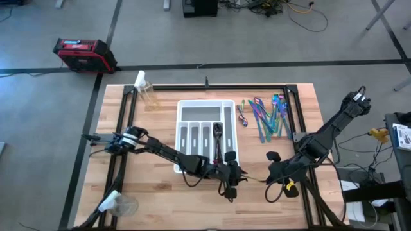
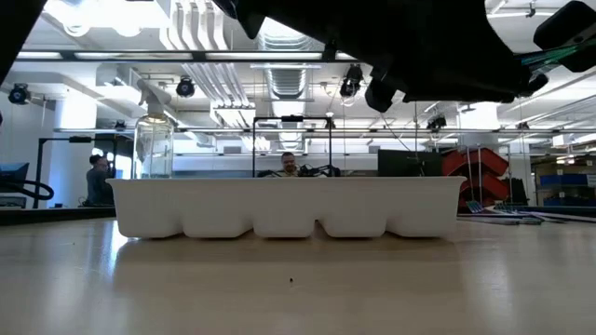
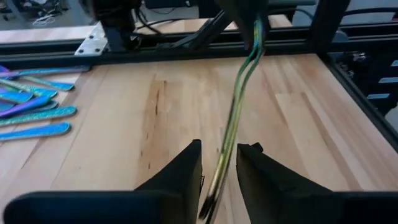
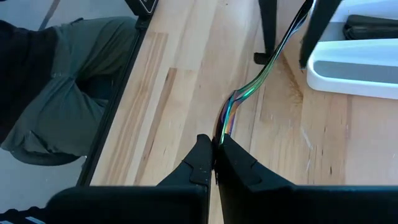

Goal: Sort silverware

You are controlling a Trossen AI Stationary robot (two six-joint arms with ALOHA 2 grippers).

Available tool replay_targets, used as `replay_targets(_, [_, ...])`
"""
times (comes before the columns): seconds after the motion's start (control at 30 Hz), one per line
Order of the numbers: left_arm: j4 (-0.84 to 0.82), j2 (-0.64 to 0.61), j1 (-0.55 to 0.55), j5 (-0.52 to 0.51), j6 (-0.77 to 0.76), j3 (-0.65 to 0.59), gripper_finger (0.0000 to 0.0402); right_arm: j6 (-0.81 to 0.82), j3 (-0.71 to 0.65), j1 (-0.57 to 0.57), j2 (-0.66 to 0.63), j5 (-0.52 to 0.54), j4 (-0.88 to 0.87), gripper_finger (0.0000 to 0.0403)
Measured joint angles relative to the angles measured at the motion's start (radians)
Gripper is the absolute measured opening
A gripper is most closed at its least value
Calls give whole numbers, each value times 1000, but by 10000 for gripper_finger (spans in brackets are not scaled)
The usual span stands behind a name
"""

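My right pincer (image 4: 216,144) is clenched on one end of a slim iridescent utensil (image 4: 249,93), held in the air over the counter (image 1: 154,186) just off the near end of the white tray (image 1: 205,104). The left pincer (image 3: 219,152) straddles the other end with its fingers spread, not gripping yet. Looks like a handover to me.

My plan: close the left one squarely on the shaft, make sure it's got it, and only then let go with the right. If I release early, it drops onto the wood.

The rest of the silverware (image 1: 270,115) lies loose on the counter beside the tray, and one dark piece (image 1: 218,131) is already in a slot.

I honestly can't tell whether I'm holding a fork, spoon or knife, since both ends are buried in the pincers. The low view only shows the tray's wall, the arms, a bottle, the loose silverware and a bit of the held piece.
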Motion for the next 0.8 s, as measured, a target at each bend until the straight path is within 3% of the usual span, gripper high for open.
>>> replay_targets(0.4, [-23, 0, 0, 4, 10, 15, 101, 10, 0, 0, 0, 3, -15, 0])
replay_targets(0.53, [-35, 0, 0, 4, 6, 15, 73, 10, 0, 0, 0, 3, -15, 0])
replay_targets(0.67, [-46, 0, 1, 16, 9, 15, 17, 8, 0, 0, 0, 5, -18, 0])
replay_targets(0.8, [-46, 0, -3, 18, 8, 15, 4, 5, 0, 0, 0, 5, -15, 0])
